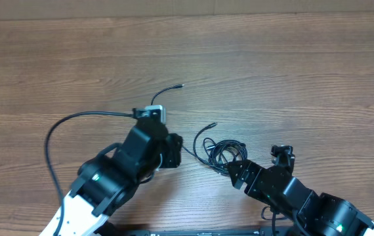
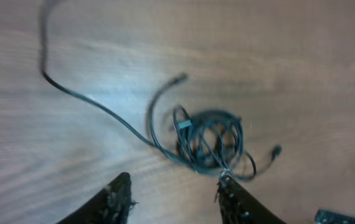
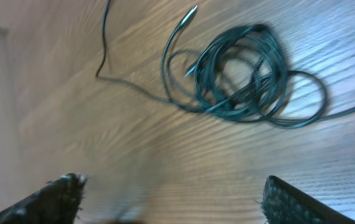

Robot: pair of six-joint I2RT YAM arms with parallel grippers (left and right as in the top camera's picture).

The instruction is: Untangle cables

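Light, floppy cables (image 1: 223,152) lie tangled toward the front edge of the desk (image 1: 292,59); a free plug end (image 1: 212,124) looks easiest to pinch; left gripper (image 2: 174,179) and right gripper (image 3: 174,182) open, empty.

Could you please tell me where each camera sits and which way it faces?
Overhead: above the table, looking straight down; left arm and right arm show, cables between.
Left wrist: on the left arm, looking past its open left gripper at the cables.
Right wrist: on the right arm, looking past its open right gripper at the cables.
Shared: all three show the same cables.
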